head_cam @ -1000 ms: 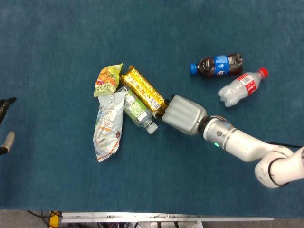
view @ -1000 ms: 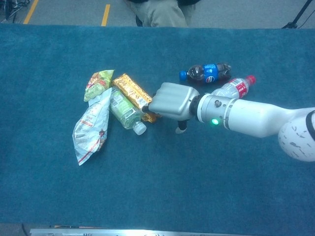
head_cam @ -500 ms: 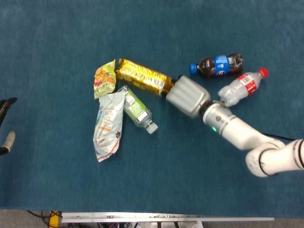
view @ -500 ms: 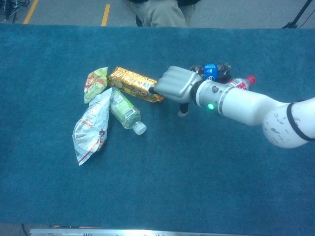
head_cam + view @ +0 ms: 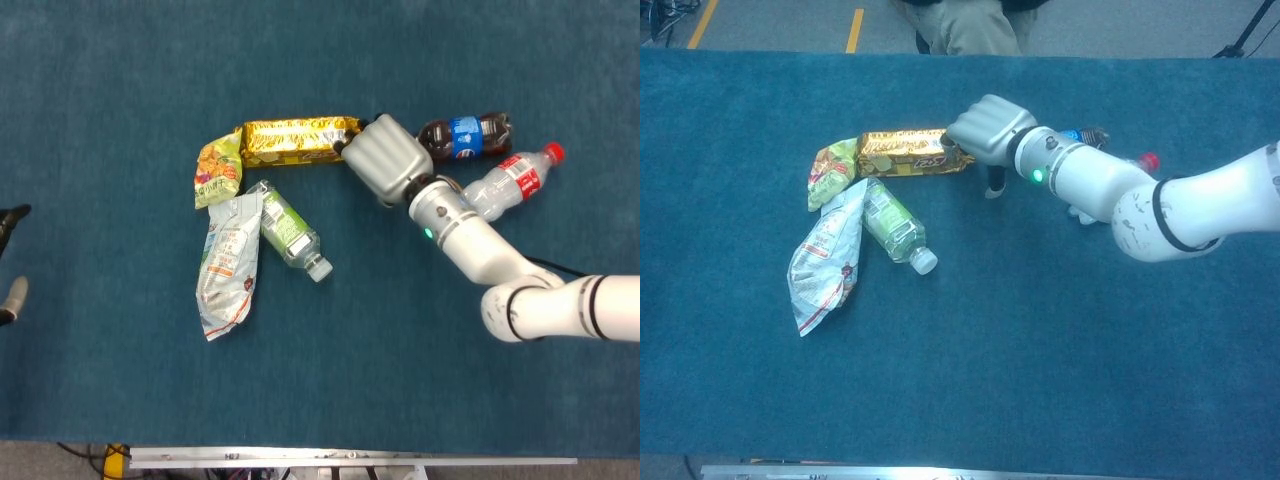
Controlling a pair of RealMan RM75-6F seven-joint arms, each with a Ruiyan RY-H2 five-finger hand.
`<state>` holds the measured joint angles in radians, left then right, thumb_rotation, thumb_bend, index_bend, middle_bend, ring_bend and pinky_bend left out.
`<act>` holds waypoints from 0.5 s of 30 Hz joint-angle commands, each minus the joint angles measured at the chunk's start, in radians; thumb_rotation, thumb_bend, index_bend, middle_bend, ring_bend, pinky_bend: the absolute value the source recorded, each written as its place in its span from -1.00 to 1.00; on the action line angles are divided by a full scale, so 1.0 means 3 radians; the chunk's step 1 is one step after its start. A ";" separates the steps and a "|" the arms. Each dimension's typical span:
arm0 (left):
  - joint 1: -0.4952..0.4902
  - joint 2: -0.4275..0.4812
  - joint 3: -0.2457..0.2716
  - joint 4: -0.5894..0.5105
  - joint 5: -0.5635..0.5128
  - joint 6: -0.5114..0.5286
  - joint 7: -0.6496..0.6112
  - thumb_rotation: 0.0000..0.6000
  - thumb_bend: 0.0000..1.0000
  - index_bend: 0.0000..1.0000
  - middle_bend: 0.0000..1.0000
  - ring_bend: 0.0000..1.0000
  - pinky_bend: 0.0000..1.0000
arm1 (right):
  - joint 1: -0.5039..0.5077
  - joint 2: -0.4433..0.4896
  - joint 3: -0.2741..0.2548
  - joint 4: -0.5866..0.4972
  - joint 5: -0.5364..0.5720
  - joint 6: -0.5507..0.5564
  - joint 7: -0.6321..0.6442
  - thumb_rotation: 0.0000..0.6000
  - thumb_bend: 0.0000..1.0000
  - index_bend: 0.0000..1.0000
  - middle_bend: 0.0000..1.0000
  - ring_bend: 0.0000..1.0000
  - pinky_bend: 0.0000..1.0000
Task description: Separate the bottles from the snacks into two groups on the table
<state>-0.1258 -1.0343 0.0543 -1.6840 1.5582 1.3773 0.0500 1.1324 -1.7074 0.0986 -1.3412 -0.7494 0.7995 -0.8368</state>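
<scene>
My right hand (image 5: 385,160) (image 5: 985,128) pushes the right end of a gold snack pack (image 5: 300,141) (image 5: 905,153), which lies level, its left end against a small yellow-green chip bag (image 5: 220,172). Below them lie a white snack pouch (image 5: 228,270) and a green-labelled bottle (image 5: 290,232) (image 5: 894,227) side by side. Right of the hand a dark cola bottle (image 5: 465,135) and a clear red-capped bottle (image 5: 510,182) lie together, partly hidden by my forearm in the chest view. Only fingertips (image 5: 10,215) of my left hand show at the left edge, spread and holding nothing.
Blue carpet (image 5: 320,380) covers the whole table. A metal rail (image 5: 350,460) runs along the near edge. A seated person's legs (image 5: 975,25) are just beyond the far edge.
My right hand has swung away from me, turning the gold pack from a diagonal to level. The pack has come off the green bottle. The left hand is still.
</scene>
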 commanded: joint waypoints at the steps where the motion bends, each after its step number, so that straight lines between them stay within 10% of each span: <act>1: -0.0004 -0.0002 0.0000 -0.0004 0.0000 -0.0010 0.0003 1.00 -0.19 -0.80 -0.61 -0.62 -0.71 | -0.0067 0.0220 -0.0034 -0.0358 -0.0242 0.0024 0.0179 1.00 -0.78 -0.63 -0.28 -0.40 -0.13; 15: -0.0018 -0.0005 0.0011 -0.0034 0.0026 -0.0036 0.0042 1.00 -0.19 -0.80 -0.61 -0.62 -0.71 | -0.0181 0.0541 -0.0255 -0.1099 -0.1117 -0.0008 0.0495 1.00 -0.78 -0.63 -0.28 -0.42 -0.15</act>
<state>-0.1314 -1.0360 0.0575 -1.6942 1.5660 1.3664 0.0626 1.0782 -1.5441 0.0272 -1.6641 -1.0777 0.8011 -0.6916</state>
